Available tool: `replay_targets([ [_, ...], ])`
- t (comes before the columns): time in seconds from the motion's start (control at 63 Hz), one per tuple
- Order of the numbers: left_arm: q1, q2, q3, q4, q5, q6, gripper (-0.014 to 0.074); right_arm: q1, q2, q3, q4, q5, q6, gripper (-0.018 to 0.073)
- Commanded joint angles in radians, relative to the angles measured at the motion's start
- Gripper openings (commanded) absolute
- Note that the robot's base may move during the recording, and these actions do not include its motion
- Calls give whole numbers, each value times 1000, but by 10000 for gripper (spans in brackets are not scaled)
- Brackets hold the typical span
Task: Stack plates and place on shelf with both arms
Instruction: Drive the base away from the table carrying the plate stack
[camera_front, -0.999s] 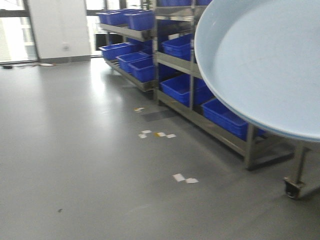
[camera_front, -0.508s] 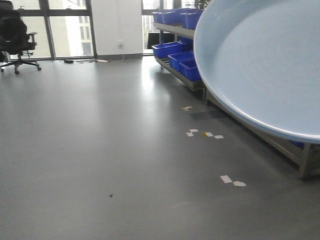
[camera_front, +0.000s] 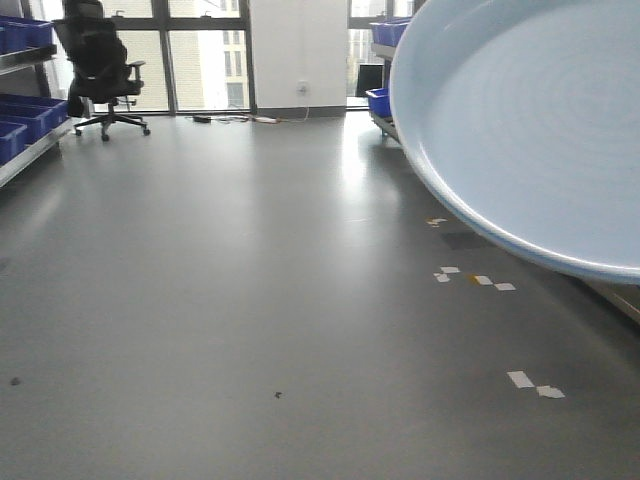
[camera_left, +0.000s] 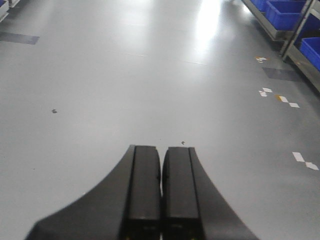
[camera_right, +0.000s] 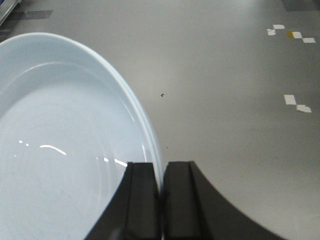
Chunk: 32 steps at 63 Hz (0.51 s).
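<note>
The right tool (camera_right: 161, 167) was clamped on the rim of a pale bluish-white plate (camera_right: 65, 150). Its two dark fingers pinched the edge between them at the six o'clock side of the right wrist view. The plate spread away from the grip toward nine o'clock, its glossy inside facing up and catching small highlights. It hung above the grey floor (camera_front: 250, 280), touching nothing but the tool. The rim showed a doubled line near the grip; whether a second plate lay under the first could not be told.

In the front view the same plate filled the two o'clock part of the picture, tilted, with its lower edge running down toward four o'clock.

The left tool (camera_left: 161, 155) was clenched with nothing in it, its fingers pressed flat against each other over bare floor.

The shelf (camera_left: 295, 30) stood at one o'clock in the left wrist view, well apart from both tools, with blue crates (camera_left: 285, 10) on its tiers. White tape marks (camera_left: 305, 161) lay on the floor at three o'clock. In the front view a black office chair (camera_front: 100, 65) stood at eleven o'clock before the windows (camera_front: 205, 65), and more blue crates sat at the nine o'clock edge.
</note>
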Motion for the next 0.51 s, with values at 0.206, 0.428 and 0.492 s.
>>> replay_targets([
  [0.206, -5, 2, -26, 1, -82, -8, 90, -5, -5, -27, 4, -90, -6, 48],
  [0.428, -5, 2, -26, 1, -82, -8, 90, -5, -5, -27, 4, -90, -6, 48],
  [0.492, -5, 2, -26, 1, -82, -8, 90, -5, -5, -27, 4, -90, -6, 48],
])
